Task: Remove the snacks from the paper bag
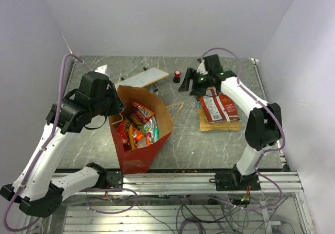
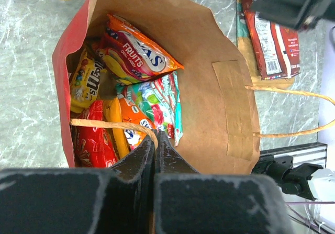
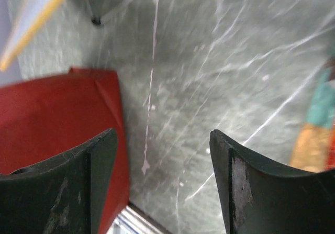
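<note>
The red paper bag (image 1: 137, 158) stands open on the near left part of the table (image 1: 188, 137), its brown inside facing up. Most of the snacks (image 1: 138, 126) sit inside it. From the left wrist we see an orange fruit-candy packet (image 2: 138, 53) uppermost, a yellow packet (image 2: 84, 82) against the red wall, a red packet (image 2: 94, 142) below it and a multicolour packet (image 2: 157, 100) beside them. The left tool (image 2: 157, 140) hangs at the bag's left rim with its fingers pressed together. One twisted handle (image 2: 112, 125) runs right up to their tips, but we cannot tell whether any paper is caught between them. The other handle (image 1: 175, 106) hangs outside the bag on its right. One packet lies out on the table, to the right of the bag and well apart from it. It is a brown-red packet (image 1: 211, 108) on a flat tan piece (image 1: 220, 124). The right tool (image 1: 189, 87) hovers just past its far left corner. Its fingers are apart with nothing between them, and through the gap the right wrist view shows bare table, with the bag's red side at the left. A small red-and-black cylinder (image 1: 177, 76) stands just left of that tool. A white board with a yellow edge (image 1: 146, 78) lies beyond the bag.
</note>
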`<move>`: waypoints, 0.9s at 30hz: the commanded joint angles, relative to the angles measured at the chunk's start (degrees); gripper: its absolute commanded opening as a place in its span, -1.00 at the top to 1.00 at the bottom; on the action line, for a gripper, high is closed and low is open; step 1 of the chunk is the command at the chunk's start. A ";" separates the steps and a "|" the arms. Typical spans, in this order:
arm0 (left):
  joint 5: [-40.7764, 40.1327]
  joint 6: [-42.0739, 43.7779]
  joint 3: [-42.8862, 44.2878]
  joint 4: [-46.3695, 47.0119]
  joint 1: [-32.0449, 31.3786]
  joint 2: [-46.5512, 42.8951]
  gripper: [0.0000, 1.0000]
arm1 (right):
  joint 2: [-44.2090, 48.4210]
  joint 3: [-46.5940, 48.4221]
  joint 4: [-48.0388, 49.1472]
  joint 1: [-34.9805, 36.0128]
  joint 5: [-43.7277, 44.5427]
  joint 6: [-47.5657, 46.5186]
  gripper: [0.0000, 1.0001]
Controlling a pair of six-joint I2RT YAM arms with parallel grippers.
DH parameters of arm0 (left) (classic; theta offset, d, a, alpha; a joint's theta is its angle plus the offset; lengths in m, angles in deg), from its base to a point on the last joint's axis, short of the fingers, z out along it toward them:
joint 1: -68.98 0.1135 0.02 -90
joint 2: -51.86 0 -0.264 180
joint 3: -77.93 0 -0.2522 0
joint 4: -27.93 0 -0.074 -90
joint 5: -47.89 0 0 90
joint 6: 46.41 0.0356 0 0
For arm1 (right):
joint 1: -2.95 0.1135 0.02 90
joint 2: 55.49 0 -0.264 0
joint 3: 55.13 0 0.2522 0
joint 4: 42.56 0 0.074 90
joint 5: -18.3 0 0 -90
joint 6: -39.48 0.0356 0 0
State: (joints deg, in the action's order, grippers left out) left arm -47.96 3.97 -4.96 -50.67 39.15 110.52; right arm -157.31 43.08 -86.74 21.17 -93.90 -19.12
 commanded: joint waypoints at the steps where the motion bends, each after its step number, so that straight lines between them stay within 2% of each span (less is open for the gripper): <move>1: -1.01 0.88 0.73 2.45 0.21 0.92 0.86 | -1.01 -4.40 -3.72 8.38 -0.92 -0.94 -0.40; 4: -1.12 1.98 2.68 3.03 0.23 2.40 0.86 | 1.09 -9.74 1.64 13.73 -2.23 3.98 -0.19; 7: -0.28 4.01 5.60 4.38 0.21 4.66 0.86 | 2.07 -12.79 5.49 18.01 -2.51 9.51 -0.09; 13: 1.07 9.85 14.17 5.36 0.26 11.85 0.86 | 3.49 -13.76 9.73 26.34 -0.20 17.79 -0.08; 18: 2.31 14.30 19.19 6.81 0.30 15.89 0.86 | 5.35 -14.84 12.48 30.55 2.21 22.45 -0.08; 23: 5.31 18.19 18.34 8.16 0.29 15.70 0.86 | 7.78 -15.05 8.99 31.50 6.49 22.06 -0.09; 27: 4.87 17.50 11.11 7.97 0.29 10.75 0.86 | 11.12 -15.02 2.54 31.31 10.61 19.51 -0.11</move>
State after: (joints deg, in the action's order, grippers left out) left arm -45.36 19.77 10.25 -47.30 39.15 126.43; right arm -150.56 28.22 -79.13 52.62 -88.61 1.31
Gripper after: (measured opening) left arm 0.076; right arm 0.552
